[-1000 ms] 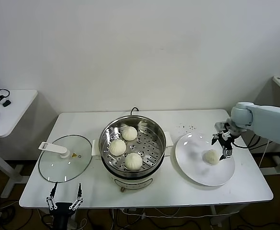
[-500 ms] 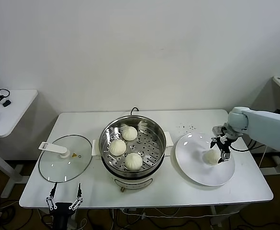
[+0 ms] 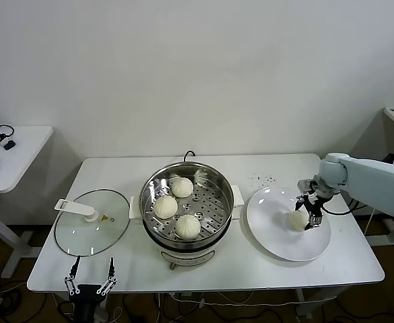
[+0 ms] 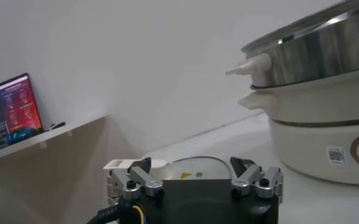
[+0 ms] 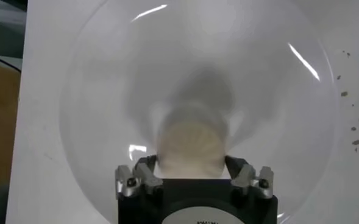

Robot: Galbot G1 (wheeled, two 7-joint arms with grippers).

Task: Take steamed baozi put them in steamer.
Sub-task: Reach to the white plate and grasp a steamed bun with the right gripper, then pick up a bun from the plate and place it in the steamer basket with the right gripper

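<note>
Lowered since a second ago, right gripper (image 3: pixel 310 210) straddles the last pale, pleated baozi (image 3: pixel 297 220) on the plate (image 3: pixel 277 235), fingers narrowing but not visibly clamped.

White wall (image 3: pixel 197 67) behind white table (image 3: pixel 116 269).

1. The bun (image 5: pixel 191 141) on the plate (image 5: pixel 94 91) is showing blurred in the right wrist view, its pleats unreadable.
2. The right gripper (image 5: pixel 191 173) body is hiding the bun's near side, so finger contact is not showing.
3. The frame edge is cutting off the steamer (image 4: pixel 316 91) in the left wrist view.
</note>
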